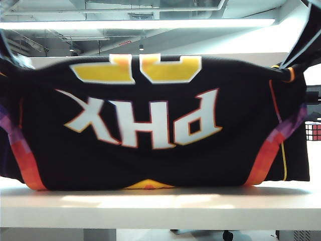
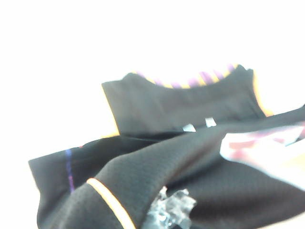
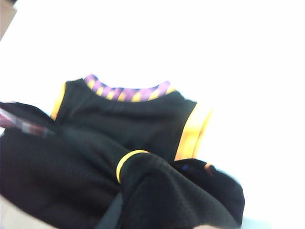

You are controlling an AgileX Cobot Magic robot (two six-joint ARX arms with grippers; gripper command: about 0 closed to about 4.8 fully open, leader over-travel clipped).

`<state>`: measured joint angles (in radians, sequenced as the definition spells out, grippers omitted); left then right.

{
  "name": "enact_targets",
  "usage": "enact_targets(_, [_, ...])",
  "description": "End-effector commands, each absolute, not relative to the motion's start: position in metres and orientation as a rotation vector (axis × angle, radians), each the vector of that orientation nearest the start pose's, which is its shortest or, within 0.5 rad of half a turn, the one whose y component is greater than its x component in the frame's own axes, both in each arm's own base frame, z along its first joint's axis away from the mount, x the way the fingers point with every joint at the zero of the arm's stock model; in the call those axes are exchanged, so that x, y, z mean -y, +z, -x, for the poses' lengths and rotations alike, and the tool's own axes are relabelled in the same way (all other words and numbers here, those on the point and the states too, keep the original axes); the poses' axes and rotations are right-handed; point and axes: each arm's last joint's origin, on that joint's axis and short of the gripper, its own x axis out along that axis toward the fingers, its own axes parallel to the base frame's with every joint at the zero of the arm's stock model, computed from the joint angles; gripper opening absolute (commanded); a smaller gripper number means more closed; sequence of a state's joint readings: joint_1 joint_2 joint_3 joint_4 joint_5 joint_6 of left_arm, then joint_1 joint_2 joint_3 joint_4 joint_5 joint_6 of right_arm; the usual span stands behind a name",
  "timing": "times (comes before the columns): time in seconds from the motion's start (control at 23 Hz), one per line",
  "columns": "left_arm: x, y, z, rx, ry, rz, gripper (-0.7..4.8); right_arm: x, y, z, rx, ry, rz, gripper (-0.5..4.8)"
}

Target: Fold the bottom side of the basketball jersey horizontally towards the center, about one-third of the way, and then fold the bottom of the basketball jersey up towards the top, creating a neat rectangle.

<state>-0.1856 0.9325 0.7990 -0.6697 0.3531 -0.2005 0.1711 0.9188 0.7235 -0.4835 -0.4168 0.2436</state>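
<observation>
A: Item one?
B: Basketball jersey (image 1: 150,125), black, lifted off the white table (image 1: 160,203) and stretched across the exterior view; "PHX" lettering upside down, lower fold resting on the tabletop.
A: Left gripper?
B: Near the jersey's upper left corner in the exterior view, itself hidden. A glimpse (image 2: 167,212) in the left wrist view, jaws pinched closed on black mesh.
A: Right gripper?
B: At the upper right corner (image 1: 292,63), fabric bunched into it; clamped on the jersey. Fingers buried in cloth in the right wrist view.
A: Obstructions?
B: The jersey blocks most of the table behind it.
A: Surroundings?
B: Colour cube (image 1: 313,131) at the right edge, partly behind the jersey.
</observation>
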Motion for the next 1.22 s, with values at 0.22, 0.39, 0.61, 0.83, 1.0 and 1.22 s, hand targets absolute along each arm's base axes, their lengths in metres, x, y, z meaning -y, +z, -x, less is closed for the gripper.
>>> enact_targets(0.22, [0.047,0.229,-0.296,-0.796,-0.346,0.252,-0.06,-0.042,0.241,-0.287,-0.703,0.352,-0.308,-0.08])
enact_targets(0.39, [0.045,0.216,-0.338,-0.761,-0.332,0.252,-0.03,-0.039,0.233,-0.329,-0.686,0.342,-0.303,0.46])
enact_targets(0.61, [0.040,0.224,-0.369,-0.651,-0.329,0.251,2.87,-0.033,0.246,-0.367,-0.596,0.357,-0.309,3.28])
enact_targets(0.83, [0.032,0.255,-0.370,-0.513,-0.393,0.268,2.89,-0.023,0.274,-0.371,-0.513,0.435,-0.330,3.28])
enact_targets(1.0, [0.030,0.268,-0.346,-0.622,-0.383,0.261,2.86,-0.019,0.282,-0.353,-0.611,0.503,-0.373,3.23])
enact_targets(1.22, [0.030,0.273,-0.302,-0.683,-0.388,0.231,2.14,-0.018,0.294,-0.315,-0.636,0.524,-0.321,2.57])
